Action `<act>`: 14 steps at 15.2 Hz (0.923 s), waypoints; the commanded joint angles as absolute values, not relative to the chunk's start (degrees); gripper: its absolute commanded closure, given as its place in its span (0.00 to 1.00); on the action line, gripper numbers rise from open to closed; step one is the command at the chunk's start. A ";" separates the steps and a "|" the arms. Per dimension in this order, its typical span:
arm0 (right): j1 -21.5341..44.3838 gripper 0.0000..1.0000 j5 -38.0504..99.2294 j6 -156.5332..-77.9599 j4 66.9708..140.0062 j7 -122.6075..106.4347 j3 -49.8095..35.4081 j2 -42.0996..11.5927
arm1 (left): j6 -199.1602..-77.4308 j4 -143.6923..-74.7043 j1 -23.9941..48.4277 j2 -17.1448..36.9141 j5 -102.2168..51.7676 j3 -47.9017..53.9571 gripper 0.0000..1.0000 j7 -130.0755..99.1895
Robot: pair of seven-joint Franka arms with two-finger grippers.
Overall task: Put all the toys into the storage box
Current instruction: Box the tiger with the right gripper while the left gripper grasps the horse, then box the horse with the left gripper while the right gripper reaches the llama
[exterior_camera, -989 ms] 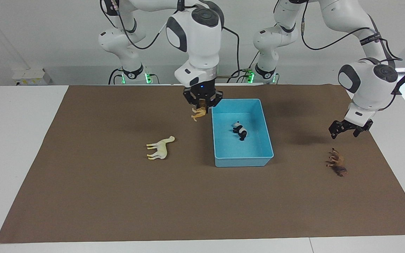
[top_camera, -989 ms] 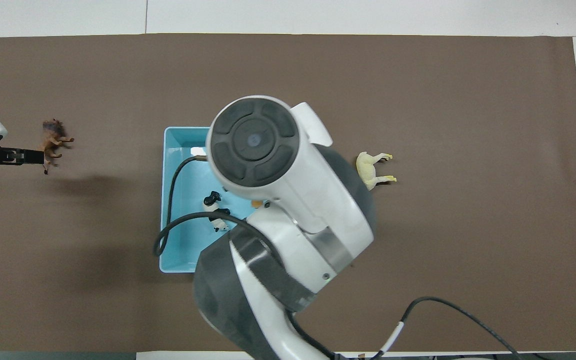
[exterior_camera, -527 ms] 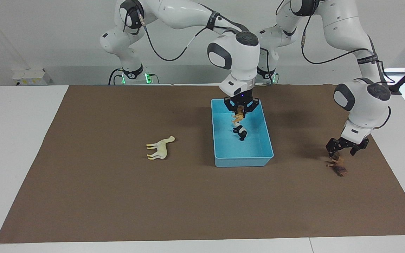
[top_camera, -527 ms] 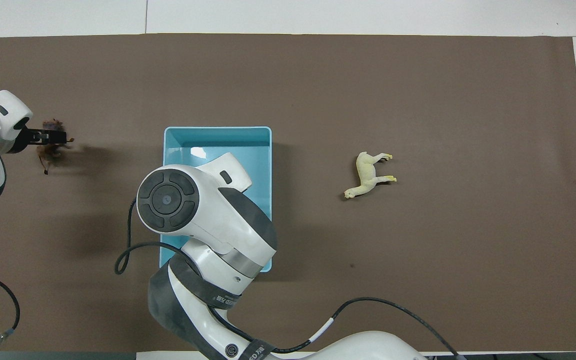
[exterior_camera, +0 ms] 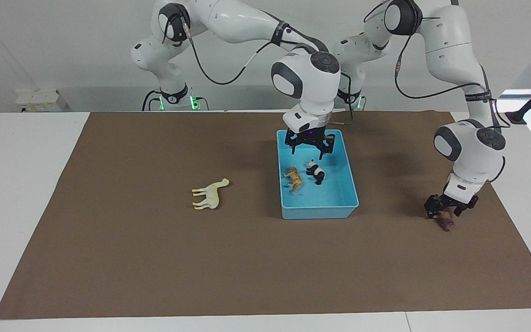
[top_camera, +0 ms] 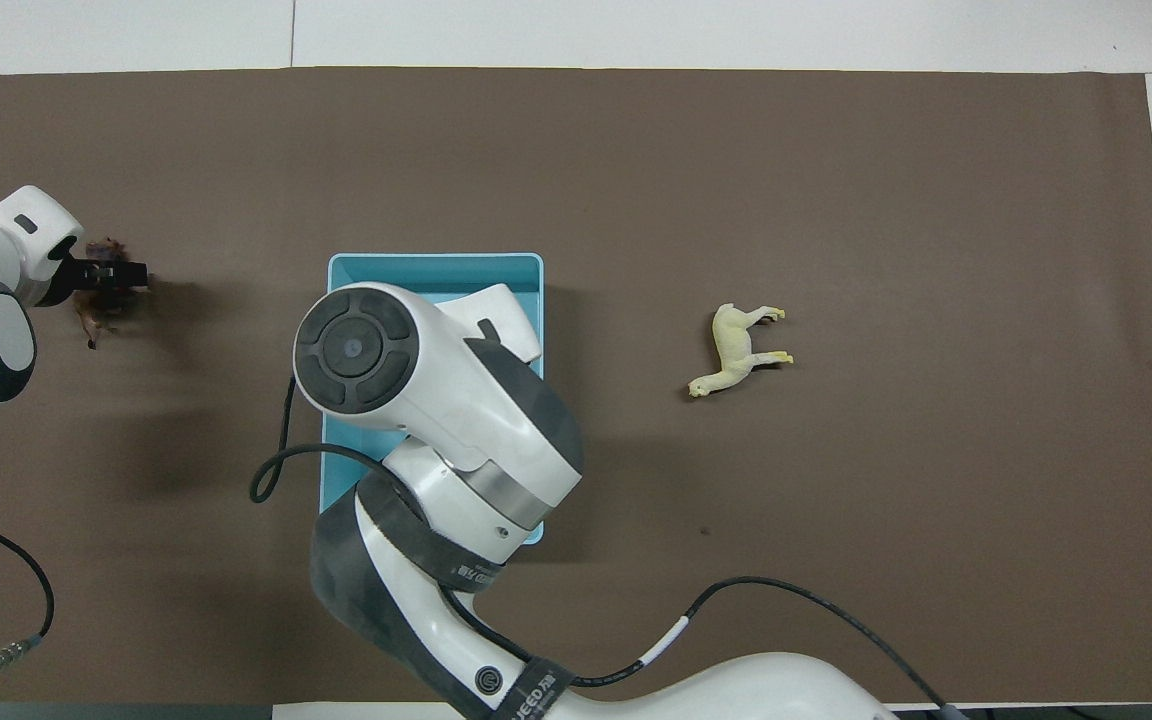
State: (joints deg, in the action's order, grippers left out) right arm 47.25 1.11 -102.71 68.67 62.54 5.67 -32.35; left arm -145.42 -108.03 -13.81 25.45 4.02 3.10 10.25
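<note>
The light blue storage box (exterior_camera: 319, 212) stands mid-table; in the overhead view (top_camera: 434, 261) my right arm covers most of it. The orange tiger (exterior_camera: 294, 179) and the black-and-white panda (exterior_camera: 315, 172) lie inside it, both hidden in the overhead view. My right gripper (exterior_camera: 308, 148) hangs open and empty over the middle of the box. The cream camel-like toy (exterior_camera: 209, 194) (top_camera: 738, 350) lies on its side on the mat toward the right arm's end. My left gripper (exterior_camera: 445, 208) (top_camera: 108, 272) is down at the dark brown lion (exterior_camera: 447, 223) (top_camera: 98, 306), fingers open on either side of it.
A brown mat (exterior_camera: 155, 258) covers the table, with white tabletop (exterior_camera: 16, 184) around it. The right arm's cable (top_camera: 281, 470) loops over the box's edge in the overhead view.
My right gripper carried the tiger over the box and let it go; the tiger now lies beside the panda. My left gripper came down onto the lion.
</note>
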 commanded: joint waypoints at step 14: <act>24.79 0.00 -0.35 -131.12 114.43 25.49 6.24 -13.61 | -111.83 -95.27 -5.46 16.46 -2.53 3.25 1.00 -15.53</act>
State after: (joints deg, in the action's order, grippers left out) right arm 25.50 0.38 -128.51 110.11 27.24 7.00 -15.88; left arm -117.96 -94.50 -7.36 21.74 0.48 3.93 -11.35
